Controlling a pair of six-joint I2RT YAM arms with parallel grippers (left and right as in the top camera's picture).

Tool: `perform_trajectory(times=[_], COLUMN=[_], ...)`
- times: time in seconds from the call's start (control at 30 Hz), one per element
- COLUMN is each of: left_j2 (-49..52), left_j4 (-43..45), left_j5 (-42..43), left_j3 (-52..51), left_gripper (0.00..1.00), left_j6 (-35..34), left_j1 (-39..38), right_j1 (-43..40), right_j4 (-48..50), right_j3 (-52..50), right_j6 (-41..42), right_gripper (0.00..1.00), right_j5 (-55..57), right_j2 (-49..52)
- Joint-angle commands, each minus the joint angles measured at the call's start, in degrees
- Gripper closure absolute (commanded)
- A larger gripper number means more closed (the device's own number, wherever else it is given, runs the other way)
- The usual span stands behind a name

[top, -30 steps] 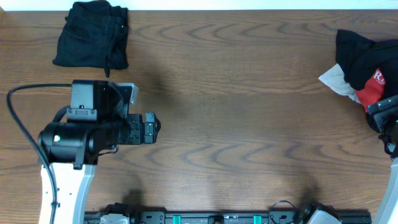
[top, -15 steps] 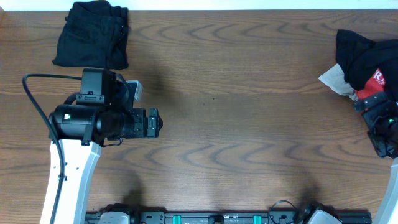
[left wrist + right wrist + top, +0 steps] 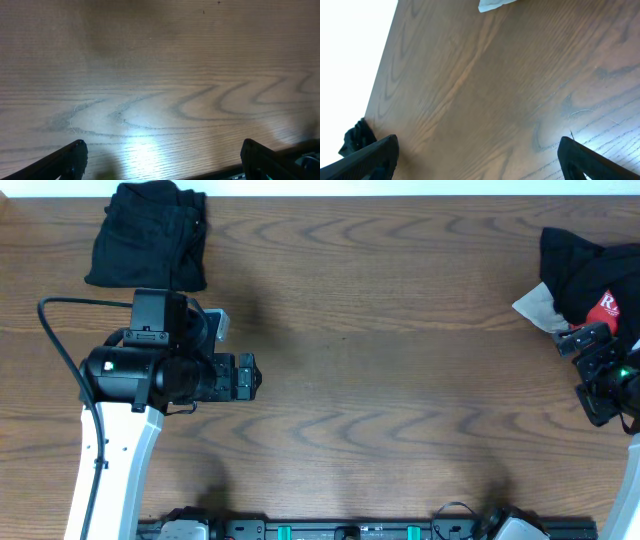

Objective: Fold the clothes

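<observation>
A folded black garment (image 3: 148, 235) lies at the table's back left. A loose heap of clothes (image 3: 590, 275), black, red and white, lies at the back right. My left gripper (image 3: 252, 377) is open and empty over bare wood, below and right of the folded garment. My right gripper (image 3: 578, 340) is open and empty just in front of the heap, near the right edge. The left wrist view shows only bare wood between the fingers (image 3: 160, 160). The right wrist view shows bare wood between the fingers (image 3: 480, 155), a white cloth corner (image 3: 492, 4) at top and the folded black garment (image 3: 356, 137) far off.
The wooden table (image 3: 400, 380) spans the whole view. A black cable (image 3: 50, 315) loops from the left arm at the left edge. A rail with fittings (image 3: 350, 530) runs along the front edge.
The left arm dropped slightly and then held still. The right gripper moved up and left, closer to the heap of clothes.
</observation>
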Motion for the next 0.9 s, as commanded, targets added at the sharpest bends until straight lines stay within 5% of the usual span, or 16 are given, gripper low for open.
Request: perform_trajectory(times=[0.0, 0.57, 0.87], left_j2=[0.09, 0.09, 0.09], left_j4=[-0.13, -0.13, -0.13], left_j5=[0.74, 0.74, 0.74], left_j3=[-0.07, -0.07, -0.07], left_gripper=[0.02, 0.02, 0.02], left_j6=[0.98, 0.98, 0.98], left_j1=[-0.22, -0.22, -0.22], right_j1=[-0.48, 0.70, 11.69], right_j4=[-0.09, -1.79, 20.17], right_j3=[-0.15, -2.86, -22.58], right_j6=[-0.31, -0.48, -0.50], right_gripper=[0.01, 0.01, 0.01], right_j5=[-1.14, 4.44, 6.80], right_j2=[-0.35, -4.98, -27.56])
